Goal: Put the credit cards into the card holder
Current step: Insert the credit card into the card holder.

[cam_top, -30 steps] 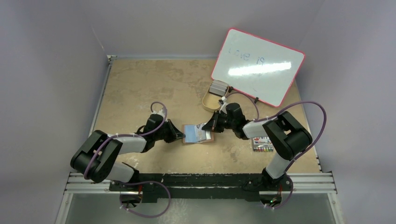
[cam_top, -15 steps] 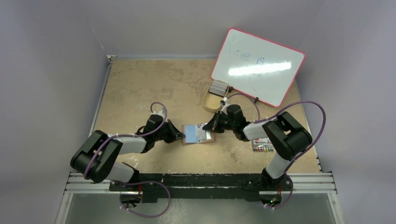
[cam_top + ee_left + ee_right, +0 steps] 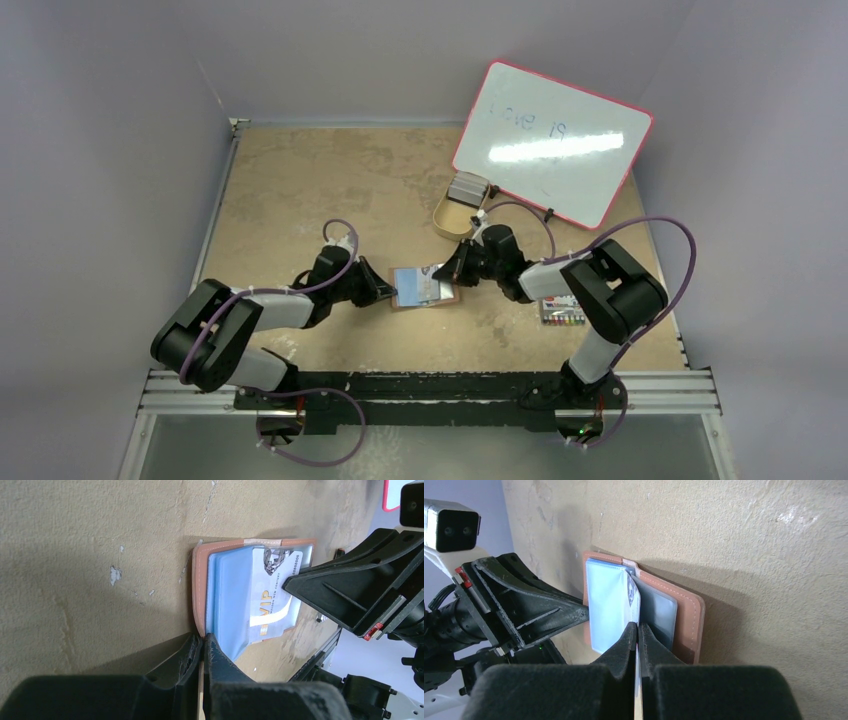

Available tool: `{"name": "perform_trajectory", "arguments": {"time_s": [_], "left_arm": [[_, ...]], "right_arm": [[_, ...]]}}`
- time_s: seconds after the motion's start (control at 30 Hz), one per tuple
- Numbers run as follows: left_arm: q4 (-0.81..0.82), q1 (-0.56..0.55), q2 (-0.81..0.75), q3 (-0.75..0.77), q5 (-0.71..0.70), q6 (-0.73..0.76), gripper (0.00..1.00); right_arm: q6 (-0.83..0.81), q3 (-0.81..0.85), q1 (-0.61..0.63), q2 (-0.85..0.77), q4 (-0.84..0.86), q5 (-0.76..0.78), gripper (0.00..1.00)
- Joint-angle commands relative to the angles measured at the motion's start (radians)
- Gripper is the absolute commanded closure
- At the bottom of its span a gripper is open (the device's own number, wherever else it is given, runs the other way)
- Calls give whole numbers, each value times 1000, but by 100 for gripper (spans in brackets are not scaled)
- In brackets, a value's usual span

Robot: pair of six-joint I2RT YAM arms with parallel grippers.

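Note:
The reddish-brown card holder [image 3: 425,300] lies open mid-table with light blue plastic sleeves inside. My left gripper [image 3: 389,292] is shut on its left leather edge, as the left wrist view shows [image 3: 203,640]. My right gripper [image 3: 442,272] is shut on a whitish credit card [image 3: 272,592] marked VIP. The card is held up between the blue sleeves [image 3: 230,595]. In the right wrist view the gripper [image 3: 638,626] holds the card [image 3: 632,594] edge-on between the sleeves of the holder [image 3: 689,620]. More cards [image 3: 467,186] rest in the tan tray.
The tan oval tray [image 3: 450,216] stands just behind the holder. A pink-rimmed whiteboard [image 3: 550,140] lies at the back right. A pack of coloured markers [image 3: 562,310] lies under my right forearm. The table's left edge [image 3: 215,210] meets the wall.
Almost nothing. Both grippers keep their holds, and the right wrist has shifted very slightly toward the holder.

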Motion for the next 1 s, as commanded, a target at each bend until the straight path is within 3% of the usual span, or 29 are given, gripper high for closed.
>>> {"name": "perform_trajectory", "arguments": {"time_s": [0.0, 0.63, 0.97], "left_arm": [[44, -17, 5, -4, 5, -1, 100], [27, -28, -11, -11, -69, -25, 100], [16, -29, -24, -7, -64, -22, 100]], "right_arm": [[18, 26, 18, 13, -59, 52, 100], [-56, 41, 19, -93, -264, 90, 100], [-53, 43, 23, -45, -192, 50, 100]]}}
